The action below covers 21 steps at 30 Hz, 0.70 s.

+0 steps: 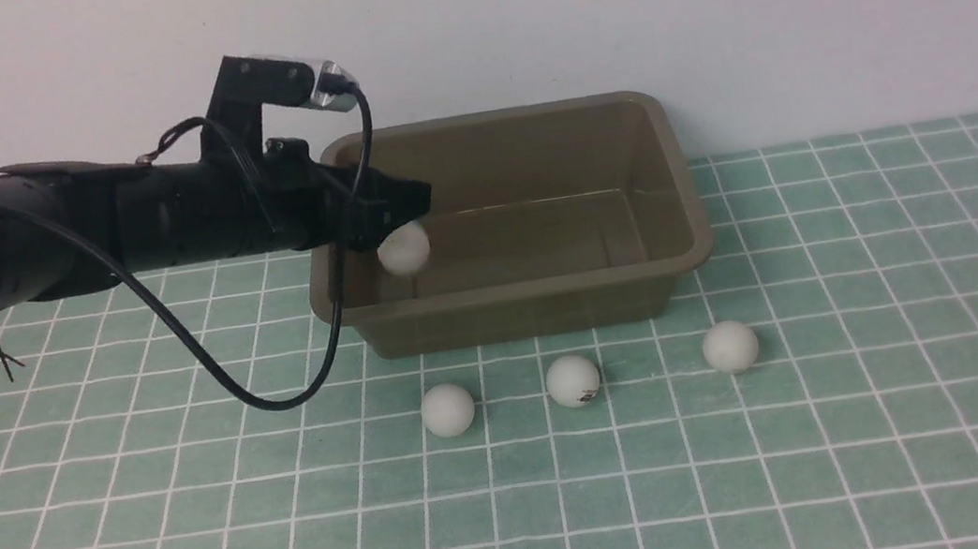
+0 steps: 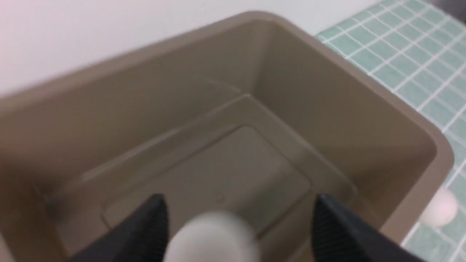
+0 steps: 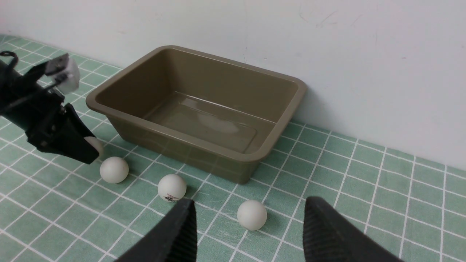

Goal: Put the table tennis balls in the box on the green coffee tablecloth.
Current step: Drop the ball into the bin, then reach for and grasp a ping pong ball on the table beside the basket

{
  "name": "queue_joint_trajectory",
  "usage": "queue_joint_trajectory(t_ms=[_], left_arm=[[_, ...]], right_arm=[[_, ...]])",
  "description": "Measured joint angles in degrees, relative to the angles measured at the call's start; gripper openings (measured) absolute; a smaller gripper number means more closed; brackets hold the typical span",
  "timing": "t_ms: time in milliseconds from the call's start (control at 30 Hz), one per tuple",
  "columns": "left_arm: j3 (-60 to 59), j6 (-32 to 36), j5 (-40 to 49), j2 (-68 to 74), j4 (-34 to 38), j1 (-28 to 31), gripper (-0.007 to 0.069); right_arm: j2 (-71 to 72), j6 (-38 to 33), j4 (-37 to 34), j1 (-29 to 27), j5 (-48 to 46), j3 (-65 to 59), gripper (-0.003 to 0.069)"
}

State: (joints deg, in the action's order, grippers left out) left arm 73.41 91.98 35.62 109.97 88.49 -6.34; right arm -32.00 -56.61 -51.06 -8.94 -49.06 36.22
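We saw the left gripper [image 1: 406,202] in front of the left end of the box [image 1: 513,314]. Its fingers [image 2: 153,225] were spread wider than the blurred white ball [image 1: 403,248] just under its tip. That ball showed in front of the box, with a gap between it and one finger. The box stood on the green coffee tablecloth [image 1: 203,539], close to the wall [image 1: 699,1]. Three more table tennis balls lay in a row on the cloth just in front of the box: a plain one [image 1: 447,409] at left, one with a dark mark [image 1: 573,381] in the middle, another plain one [image 1: 730,346] at right. The right gripper [image 3: 249,203] hung off to the right, spread, with nothing between its fingers.
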Motion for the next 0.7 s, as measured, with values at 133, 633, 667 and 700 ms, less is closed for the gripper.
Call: queue_joint_trajectory(t_ms=[133, 633, 667, 700], left_arm=[[0.0, -11.2, 3.2, -1.0, -10.0, 1.0, 0.0531], [0.0, -37.6, 24.2, -14.1, -33.4, 1.7, 0.0334], [0.0, -38.4, 25.3, -14.7, -35.0, 1.7, 0.0306], [0.0, -39.3, 26.5, -15.5, -36.8, 1.7, 0.0272]], right_arm=[[0.0, 0.0, 0.0, 0.0, 0.0, 0.0, 0.0367], [0.0, 0.0, 0.0, 0.0, 0.2, 0.0, 0.0367], [0.0, -0.1, 0.0, 0.0, 0.2, 0.0, 0.0367], [0.0, -0.2, 0.0, 0.0, 0.2, 0.0, 0.0367]])
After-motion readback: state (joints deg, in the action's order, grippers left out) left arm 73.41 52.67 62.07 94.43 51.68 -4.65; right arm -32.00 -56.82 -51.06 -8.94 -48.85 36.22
